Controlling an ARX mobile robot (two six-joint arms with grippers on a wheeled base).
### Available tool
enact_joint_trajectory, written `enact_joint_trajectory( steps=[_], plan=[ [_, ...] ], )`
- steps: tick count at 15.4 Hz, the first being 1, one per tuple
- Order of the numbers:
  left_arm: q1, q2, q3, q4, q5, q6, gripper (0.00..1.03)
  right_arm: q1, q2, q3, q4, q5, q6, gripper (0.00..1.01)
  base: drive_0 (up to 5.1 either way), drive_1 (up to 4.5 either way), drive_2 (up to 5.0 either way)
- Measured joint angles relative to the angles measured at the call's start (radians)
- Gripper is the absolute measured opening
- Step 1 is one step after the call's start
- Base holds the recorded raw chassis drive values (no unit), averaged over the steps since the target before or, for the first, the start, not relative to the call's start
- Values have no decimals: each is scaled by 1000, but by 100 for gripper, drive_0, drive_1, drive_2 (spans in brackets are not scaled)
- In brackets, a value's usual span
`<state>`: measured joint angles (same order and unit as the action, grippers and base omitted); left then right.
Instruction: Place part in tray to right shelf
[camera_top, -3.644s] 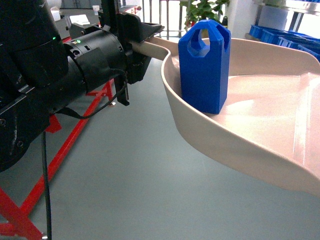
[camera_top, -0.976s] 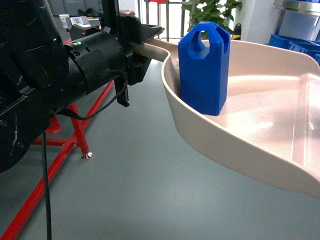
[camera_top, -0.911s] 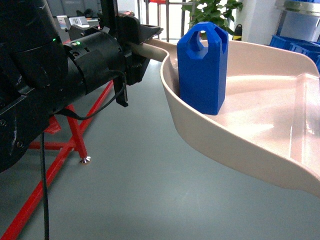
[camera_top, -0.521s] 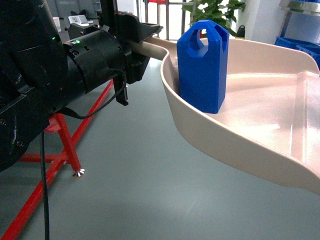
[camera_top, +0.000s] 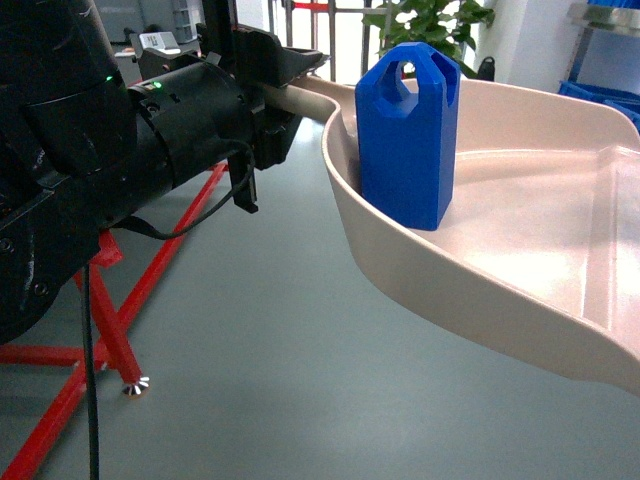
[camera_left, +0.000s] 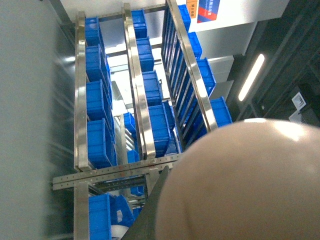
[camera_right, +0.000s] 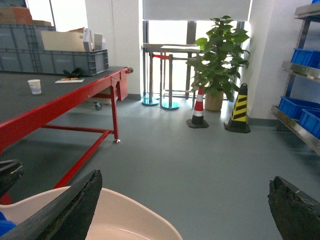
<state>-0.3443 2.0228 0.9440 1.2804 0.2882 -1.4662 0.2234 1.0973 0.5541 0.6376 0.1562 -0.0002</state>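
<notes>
While the left gripper (camera_top: 285, 85) is clamped on the tray (camera_top: 520, 260) handle, the part (camera_top: 408, 135) stands upright inside the rim, just beyond that gripper. The right gripper (camera_right: 185, 205) hangs with fingers (camera_right: 75, 205) wide apart, the tray's edge just below its left finger.

Tray (camera_top: 470, 290) front edge cut off at right; left tool (camera_top: 285, 75) fingertips hidden.

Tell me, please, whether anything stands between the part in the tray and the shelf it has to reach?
Nothing visible does. The part stands upright in the tray, carried by the left gripper. In the head view only a shelf corner shows at far right, beyond the tray's rim; bare floor lies below.
</notes>
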Motion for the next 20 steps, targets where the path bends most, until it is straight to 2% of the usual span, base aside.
enact_joint_trajectory(
  steps=[2,20],
  plan=[
    [0,0,0,3,0,0,12,-1,0,0,4,0,0,98,-45,172,-262],
    [0,0,2,-1,0,0,12,-1,5,0,-2,-3,0,98,-162,-162,-162]
  ],
)
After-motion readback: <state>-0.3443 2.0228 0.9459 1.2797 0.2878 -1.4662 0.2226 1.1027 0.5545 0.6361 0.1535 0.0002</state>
